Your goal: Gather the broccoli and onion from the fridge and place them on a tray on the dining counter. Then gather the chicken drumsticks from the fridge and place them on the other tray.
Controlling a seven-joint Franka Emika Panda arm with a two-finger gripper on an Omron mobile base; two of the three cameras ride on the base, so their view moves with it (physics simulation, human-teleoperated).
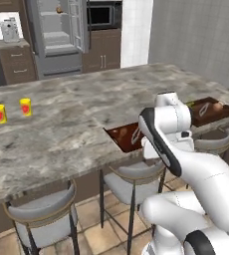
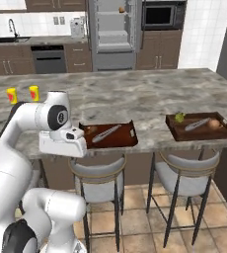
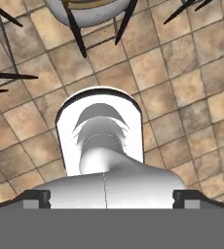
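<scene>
The fridge (image 1: 57, 37) (image 2: 113, 32) stands open at the back, with a small orange-brown item (image 1: 59, 9) (image 2: 121, 9) on an upper shelf, too small to name. On the dining counter (image 1: 61, 129) (image 2: 135, 96), the right tray (image 2: 200, 129) (image 1: 211, 113) holds the broccoli (image 2: 179, 117) and the onion (image 2: 214, 123) (image 1: 217, 105). The left tray (image 2: 113, 141) (image 1: 117, 139) carries a brown lump (image 2: 89, 130) that looks like a chicken drumstick. My gripper (image 3: 111, 199) is open and empty, pointing down at the floor, in front of the counter edge beside the left tray.
Two yellow cups (image 1: 12, 110) (image 2: 21, 94) stand on the counter's left part. Grey-cushioned stools (image 2: 98, 175) (image 2: 184, 168) (image 1: 42, 214) line the near side under the counter. A long utensil lies in each tray. Tiled floor lies below the hand.
</scene>
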